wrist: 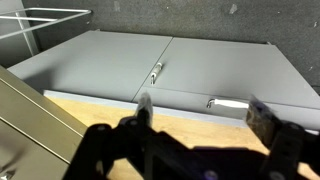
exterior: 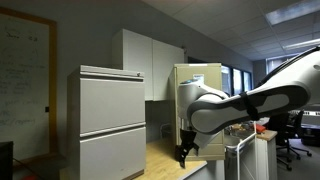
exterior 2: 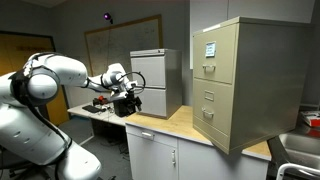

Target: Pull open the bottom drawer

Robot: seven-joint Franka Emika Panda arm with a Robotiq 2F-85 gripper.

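Note:
The narrow tan filing cabinet (exterior 2: 240, 80) stands on the wooden countertop (exterior 2: 165, 125). Its bottom drawer (exterior 2: 212, 128) is shut, flush with the drawers above it. In an exterior view the cabinet (exterior: 200, 78) shows at the back, and my arm hides its lower part. My gripper (exterior 2: 128, 100) hangs open and empty above the counter's far end, well apart from the tan cabinet and close to the pale-grey cabinet (exterior 2: 160, 75). In the wrist view my open fingers (wrist: 205, 118) face the cupboard fronts (wrist: 110, 65) below the countertop and their handles (wrist: 225, 103).
The wide pale-grey cabinet (exterior: 110, 120) stands on the same counter. White cupboard doors (exterior 2: 150, 155) lie below the countertop. A desk with red and dark items (exterior 2: 100, 103) sits behind my gripper. Office chairs (exterior: 290, 140) stand in the background.

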